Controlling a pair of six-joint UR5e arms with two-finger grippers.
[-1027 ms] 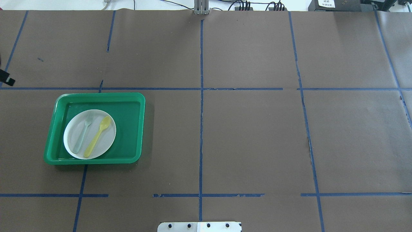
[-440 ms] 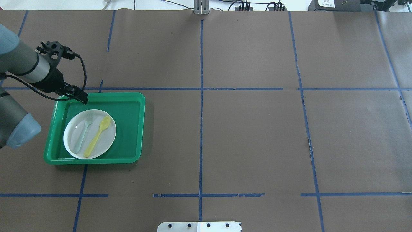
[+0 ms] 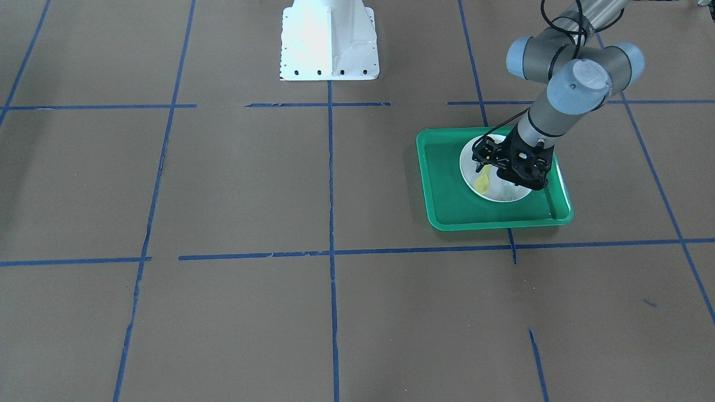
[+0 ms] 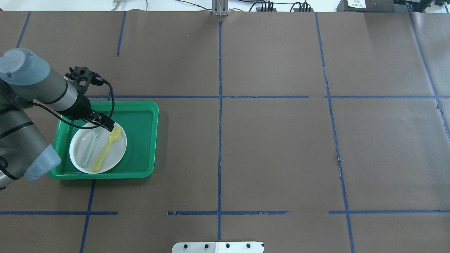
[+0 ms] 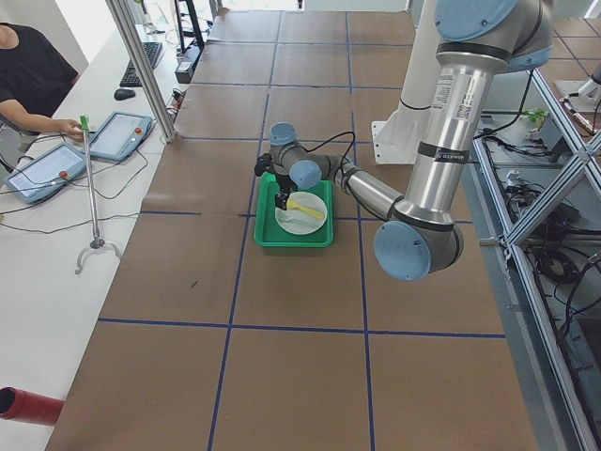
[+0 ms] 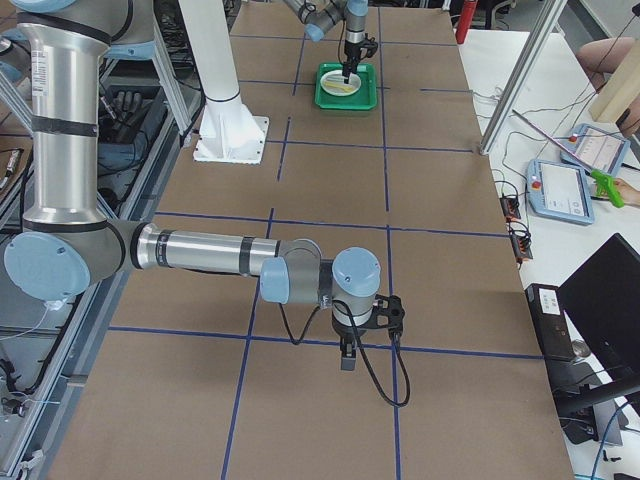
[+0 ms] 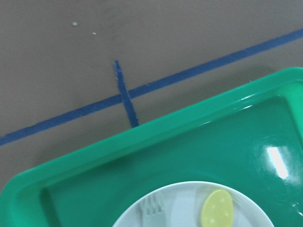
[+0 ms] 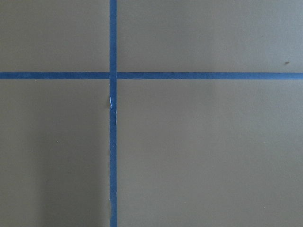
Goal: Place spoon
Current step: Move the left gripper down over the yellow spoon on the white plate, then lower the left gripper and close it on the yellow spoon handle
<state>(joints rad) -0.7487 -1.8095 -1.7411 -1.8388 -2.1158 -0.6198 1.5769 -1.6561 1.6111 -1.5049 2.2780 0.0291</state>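
The yellow spoon (image 4: 105, 149) lies on a white plate (image 4: 117, 154) inside a green tray (image 4: 140, 140), its bowl toward the far side. A pale grey-green fork (image 4: 87, 151) lies to its left on the same plate. My left gripper (image 4: 108, 124) hangs over the plate's far edge, just beside the spoon's bowl; I cannot tell whether it is open or shut. The left wrist view shows the spoon's bowl (image 7: 217, 208) and the fork's tines (image 7: 152, 210) at the bottom edge. My right gripper (image 6: 345, 355) shows only in the exterior right view, far from the tray, and I cannot tell its state.
The tray sits on brown paper marked with blue tape lines (image 4: 219, 105). The robot's white base plate (image 3: 329, 39) stands at the table's near middle. The right wrist view shows only a tape crossing (image 8: 112, 75).
My left arm has come in from the left edge and moved right, from outside the tray to over the plate's far edge. The spoon, fork, plate and tray have not moved.
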